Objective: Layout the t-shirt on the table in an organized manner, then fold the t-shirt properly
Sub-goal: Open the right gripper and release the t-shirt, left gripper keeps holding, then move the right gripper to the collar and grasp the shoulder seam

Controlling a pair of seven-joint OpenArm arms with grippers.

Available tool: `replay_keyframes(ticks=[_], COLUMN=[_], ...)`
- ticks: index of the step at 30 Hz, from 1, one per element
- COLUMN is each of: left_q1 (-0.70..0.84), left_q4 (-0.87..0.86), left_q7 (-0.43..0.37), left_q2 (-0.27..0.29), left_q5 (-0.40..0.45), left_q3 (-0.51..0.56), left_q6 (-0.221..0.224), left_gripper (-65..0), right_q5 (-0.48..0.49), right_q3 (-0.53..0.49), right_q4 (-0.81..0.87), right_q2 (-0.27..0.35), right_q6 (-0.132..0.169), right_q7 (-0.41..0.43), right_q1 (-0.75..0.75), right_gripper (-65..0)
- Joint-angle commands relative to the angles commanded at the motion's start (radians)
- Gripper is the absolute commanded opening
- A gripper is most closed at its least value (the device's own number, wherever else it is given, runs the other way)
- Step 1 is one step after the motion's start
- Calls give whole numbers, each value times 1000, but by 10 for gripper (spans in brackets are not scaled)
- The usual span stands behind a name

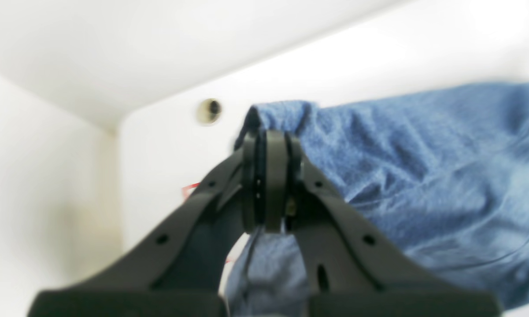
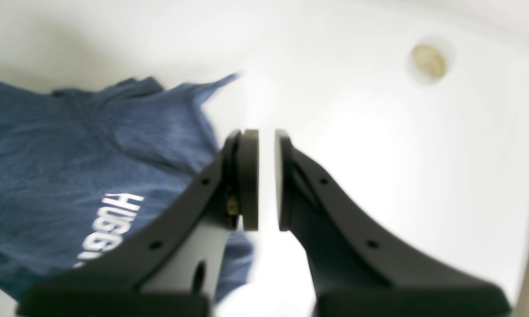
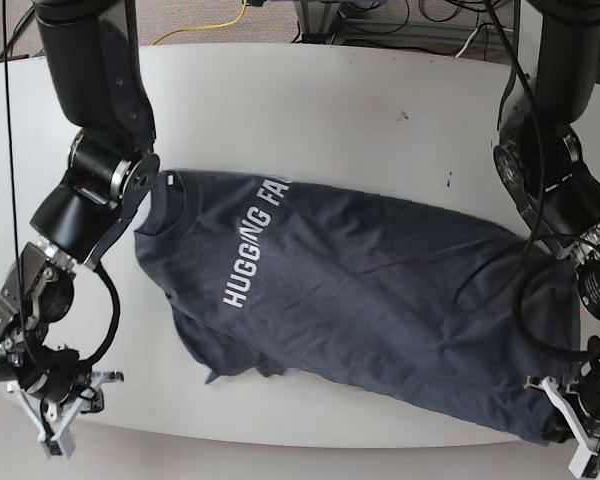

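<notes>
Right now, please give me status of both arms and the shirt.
Left end effector shut, empty. Right end effector open, empty, beside the shirt. Shirt wrinkled, far side tucked under.

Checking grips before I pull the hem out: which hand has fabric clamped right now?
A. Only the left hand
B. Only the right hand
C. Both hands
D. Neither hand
D. In the left wrist view the left hand is closed with no fabric between its fingers, while in the right wrist view the right hand shows a bare gap over the table.
</notes>
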Motion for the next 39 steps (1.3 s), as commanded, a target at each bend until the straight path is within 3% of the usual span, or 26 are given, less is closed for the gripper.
replay_keyframes(ticks=[9,17,21,30,33,39], left_q1=[-110,-26,38,218,278,373], left_q4=[0,18,74,193,213,245], left_q7=[51,51,51,51,51,51], left_q2=[2,0,-2,-5,-5,-25], left_q5=[0,-2,0,0,0,0], left_q3=[0,-2,-3,-41,-86,-137], left_q6=[0,0,0,0,0,0], left_gripper=[-650,-650,-650,-650,-650,-650], right_q5=[2,2,2,2,0,-6], right_q3=[-103,-75,-17,-6,-6,-5], right_q4=[0,3,5,5,3,-2], right_q2=[34,18,-20,-106,-144,-204], right_q6=[0,0,0,0,0,0], right_q7=[-3,-21,-21,-20,-6,63], right_q1=[83,-46,-127,-253,-275,-324], right_gripper=[-596,-596,-596,-591,-555,-360])
